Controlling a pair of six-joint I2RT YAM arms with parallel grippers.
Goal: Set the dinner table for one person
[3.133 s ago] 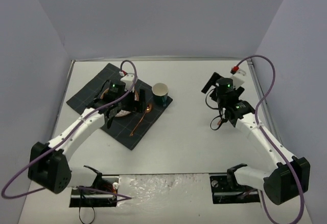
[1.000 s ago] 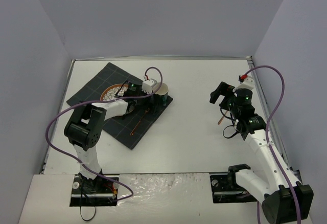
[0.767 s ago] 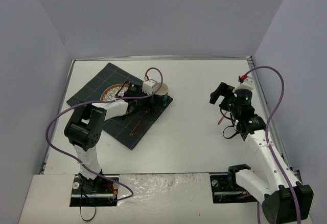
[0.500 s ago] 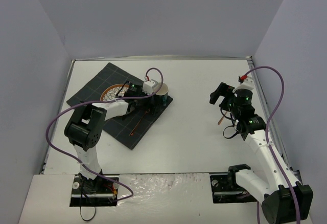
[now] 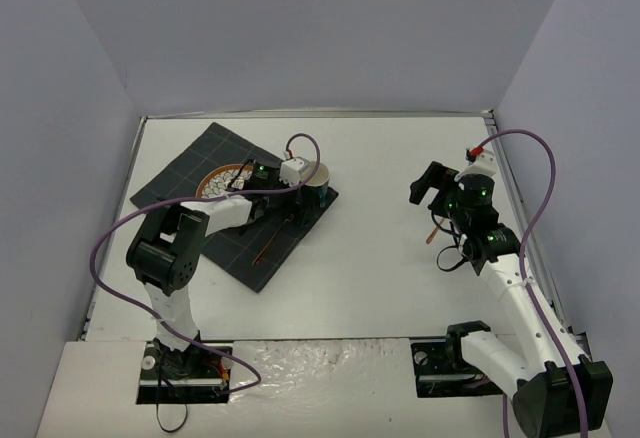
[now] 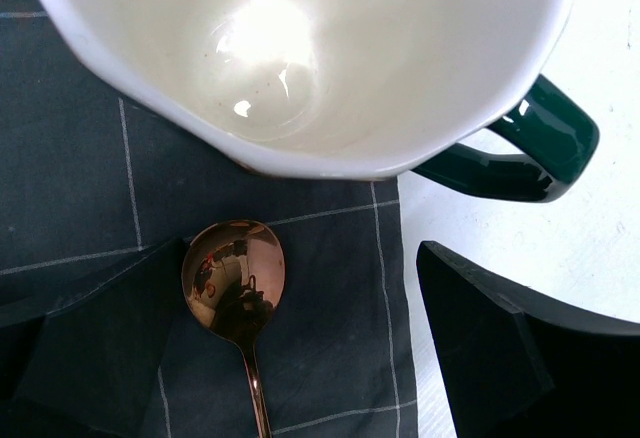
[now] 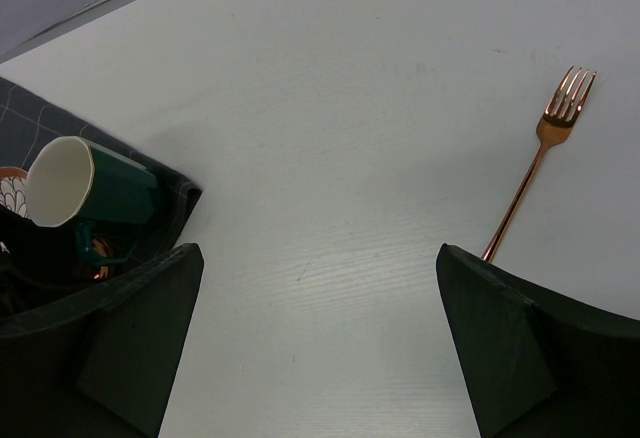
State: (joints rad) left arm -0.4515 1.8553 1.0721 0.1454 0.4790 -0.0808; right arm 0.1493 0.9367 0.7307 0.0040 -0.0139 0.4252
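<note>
The white dinner table (image 5: 370,268) bears a dark grey checked mat (image 5: 225,243) at the left. On the mat are a patterned plate (image 5: 222,179), a green mug with a white inside (image 5: 316,182) and a copper spoon (image 5: 267,247). My left gripper (image 5: 289,207) hangs open and empty just above the spoon's bowl (image 6: 233,276), next to the mug (image 6: 300,48). A copper fork (image 5: 434,226) lies on the bare table at the right. My right gripper (image 5: 428,198) is open and empty above the table, the fork (image 7: 540,153) to its right.
Grey walls close in the table on the left, the back and the right. The mug's green handle (image 6: 520,153) juts over the mat's right edge onto the table. The mug also shows far left in the right wrist view (image 7: 85,183).
Since three seconds ago the left arm has folded back, its gripper going from the plate to the mug and spoon; the right arm has swung rightward. Over the last second nothing moves.
</note>
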